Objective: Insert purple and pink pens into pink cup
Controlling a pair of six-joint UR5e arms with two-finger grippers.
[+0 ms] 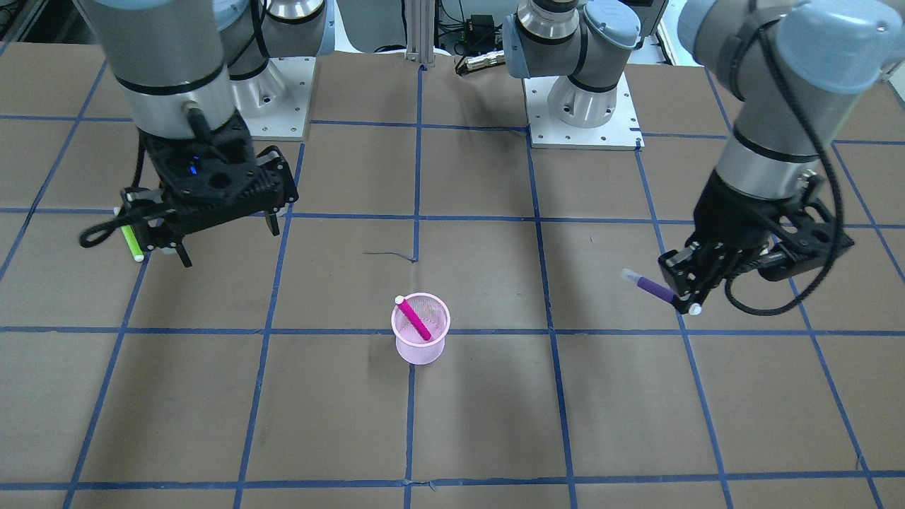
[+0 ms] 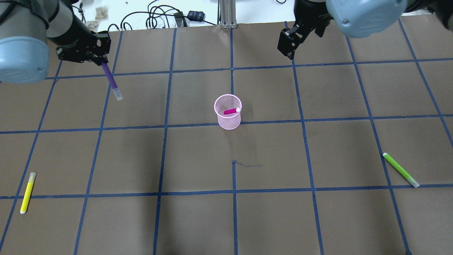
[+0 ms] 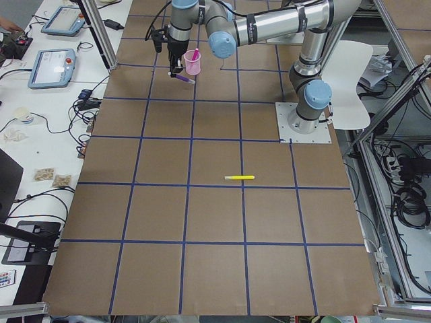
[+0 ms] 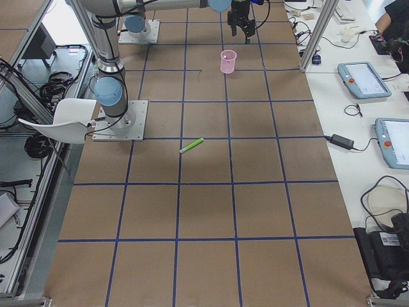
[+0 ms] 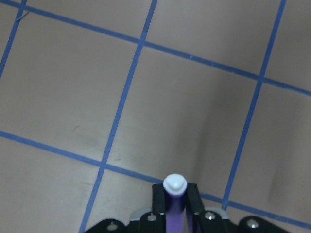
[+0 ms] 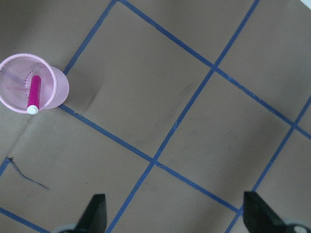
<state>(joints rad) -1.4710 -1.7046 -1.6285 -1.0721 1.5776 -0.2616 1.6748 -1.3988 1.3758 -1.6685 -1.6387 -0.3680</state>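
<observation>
Overhead exterior view is showing the left tool (image 2: pixel 101 63) clamping the purple pen (image 2: pixel 111 80) near one end. The pen is slanting out from the jaws, pale cap end farthest from them, well apart from the cup (image 2: pixel 228 124). Left wrist view is confirming it: jaws pinching the barrel on both sides, white end plug showing just beyond them.

Right tool (image 2: pixel 289 53) is hanging spread wide and holding nothing; its wrist view is showing both fingers far apart over bare table (image 2: pixel 198 219). Pink pen (image 2: pixel 231 111) is already leaning inside the cup, white end at the rim. Green pen (image 2: pixel 400 170) and yellow pen (image 2: pixel 27 193) are lying loose, not part of the job.

Handling, by judgement: the purple pen is looking light, stiff and smooth, likely to swivel in a two-point pinch. Gripping near one end is leaving a long free length to enter first. Cup is looking like thin mesh, light, apt to tip or skate if the pen is nudging its rim, so the drop wants centring.
</observation>
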